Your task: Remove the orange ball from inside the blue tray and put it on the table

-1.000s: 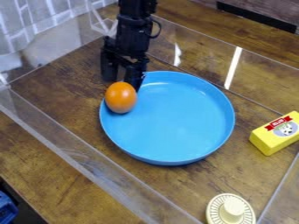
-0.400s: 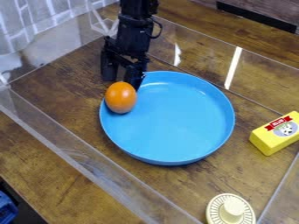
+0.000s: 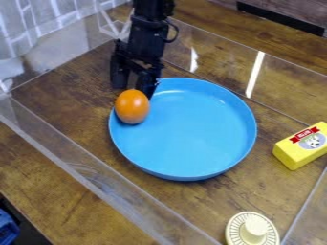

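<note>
Where the blue tray (image 3: 192,129) rims up, smooth glossy orange ball (image 3: 130,105), gripper (image 3: 132,79) open beside it

You've got even, fairly bright light from above. The clear panels around the surface (image 3: 76,124) throw white streaks of glare, strongest right of the blue tray (image 3: 192,144) and along the near edge. The orange ball (image 3: 132,105) carries a soft highlight and casts a short shadow. Low resolution, slightly soft overall, and the dark end effector (image 3: 132,80) loses detail
</note>
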You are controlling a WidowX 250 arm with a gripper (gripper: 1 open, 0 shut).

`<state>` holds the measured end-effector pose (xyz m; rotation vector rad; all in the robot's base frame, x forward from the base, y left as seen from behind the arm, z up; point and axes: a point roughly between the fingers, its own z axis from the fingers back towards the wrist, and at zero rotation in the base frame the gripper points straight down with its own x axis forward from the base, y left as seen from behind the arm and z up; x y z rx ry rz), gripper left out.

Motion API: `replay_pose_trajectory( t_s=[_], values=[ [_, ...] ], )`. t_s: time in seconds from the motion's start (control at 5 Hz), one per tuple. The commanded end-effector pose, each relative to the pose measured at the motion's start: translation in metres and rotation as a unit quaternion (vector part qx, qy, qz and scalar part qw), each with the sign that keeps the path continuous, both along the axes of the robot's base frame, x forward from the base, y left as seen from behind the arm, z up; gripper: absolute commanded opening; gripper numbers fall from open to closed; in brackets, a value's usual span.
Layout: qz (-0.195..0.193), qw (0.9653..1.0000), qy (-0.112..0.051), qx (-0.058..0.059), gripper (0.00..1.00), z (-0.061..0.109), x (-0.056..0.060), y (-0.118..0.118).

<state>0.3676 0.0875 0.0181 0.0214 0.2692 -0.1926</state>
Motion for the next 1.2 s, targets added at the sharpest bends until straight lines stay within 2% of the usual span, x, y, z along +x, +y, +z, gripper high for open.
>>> replay_pose_trajectory(
  t_s=[0.0, 0.2, 1.0],
  values=[
    [0.029, 0.9996, 0.008, 0.002, 1.00, -0.002, -0.007, 0.022],
    [0.031, 0.9994, 0.012, 0.004, 0.00, -0.001, -0.007, 0.025],
    [0.036, 0.9988, 0.031, 0.013, 0.00, 0.008, -0.017, 0.034]
  ],
)
